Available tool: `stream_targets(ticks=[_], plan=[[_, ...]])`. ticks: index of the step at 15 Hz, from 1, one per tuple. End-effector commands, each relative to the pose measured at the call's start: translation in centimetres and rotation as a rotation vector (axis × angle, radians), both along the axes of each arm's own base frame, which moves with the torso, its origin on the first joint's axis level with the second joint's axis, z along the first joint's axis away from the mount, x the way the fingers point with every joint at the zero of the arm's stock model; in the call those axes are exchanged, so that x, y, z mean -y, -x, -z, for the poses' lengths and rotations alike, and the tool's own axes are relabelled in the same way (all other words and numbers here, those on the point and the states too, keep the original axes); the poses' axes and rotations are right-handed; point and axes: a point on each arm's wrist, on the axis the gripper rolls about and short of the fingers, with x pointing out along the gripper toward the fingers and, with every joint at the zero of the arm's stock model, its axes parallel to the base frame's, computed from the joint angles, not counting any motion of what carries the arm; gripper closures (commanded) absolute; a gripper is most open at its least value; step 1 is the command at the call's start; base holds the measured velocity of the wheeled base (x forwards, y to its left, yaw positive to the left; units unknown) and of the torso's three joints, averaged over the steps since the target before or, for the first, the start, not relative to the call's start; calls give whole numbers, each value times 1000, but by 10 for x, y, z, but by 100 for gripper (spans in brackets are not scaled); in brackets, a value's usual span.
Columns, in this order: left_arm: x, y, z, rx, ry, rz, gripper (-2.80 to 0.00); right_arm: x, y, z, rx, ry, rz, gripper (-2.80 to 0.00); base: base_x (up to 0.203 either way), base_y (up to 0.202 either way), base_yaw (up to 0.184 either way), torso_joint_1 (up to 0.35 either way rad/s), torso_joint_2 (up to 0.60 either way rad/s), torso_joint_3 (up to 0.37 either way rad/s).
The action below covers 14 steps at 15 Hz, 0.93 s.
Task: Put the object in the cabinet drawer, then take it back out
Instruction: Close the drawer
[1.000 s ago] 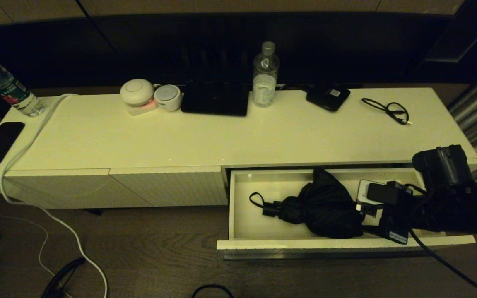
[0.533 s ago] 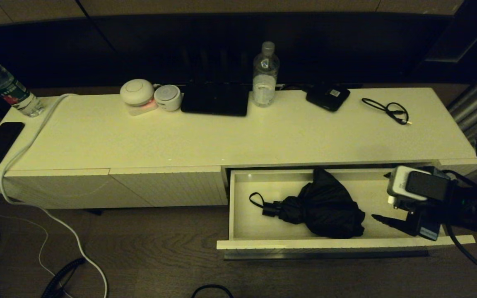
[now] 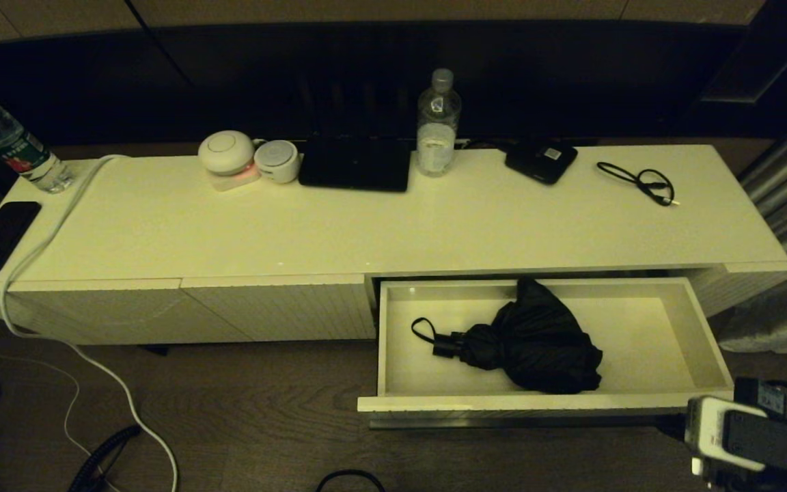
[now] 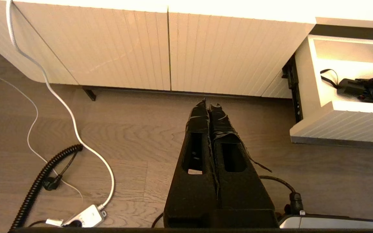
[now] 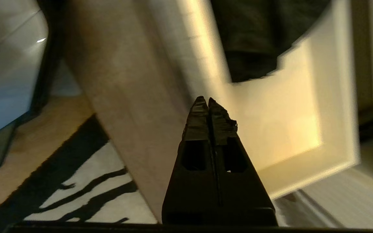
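The cabinet drawer (image 3: 704, 335) is seen pulled fully out at the right end of the low cabinet, and the compact black umbrella (image 3: 537, 345) is found lying inside it, near the middle of the pale floor, its bunched fabric toward the right and its short handle and thin wrist loop (image 3: 423, 329) pointed left. Nothing is touching it. The right hand (image 5: 208, 101) is held outside the drawer, down by its front right corner and above the wooden floor (image 3: 243, 417), with its fingers pressed together on nothing; only the arm's wrist block is caught at the lower right edge of the head view. The left hand (image 4: 209, 104) is likewise pressed together and empty, hung low over the floor in front of the closed ribbed cabinet fronts (image 4: 125, 48), well apart from the drawer. On the counter (image 3: 366, 225) a clear water bottle (image 3: 438, 123), a flat black box (image 3: 541, 160) and a thin black cable (image 3: 639, 182) are lined up along the back, and a white cable (image 3: 38, 253) is draped off the left end.
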Motion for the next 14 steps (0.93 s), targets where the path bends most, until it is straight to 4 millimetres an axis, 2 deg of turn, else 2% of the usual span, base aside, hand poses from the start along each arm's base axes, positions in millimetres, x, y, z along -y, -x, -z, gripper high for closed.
stream_targets(ticks=[1,4,10,14], plan=[[0,0,0,2,1,-1,0,-1,7,24,-28,13,-23,0,0,0,0,0,0,0],[0,0,0,2,1,-1,0,-5,-6,42,-41,22,-17,0,0,0,0,0,0,0],[0,0,0,2,1,-1,0,-15,-43,72,-89,46,13,0,0,0,0,0,0,0],[0,0,0,2,1,-1,0,-21,-64,84,-77,43,45,0,0,0,0,0,0,0]])
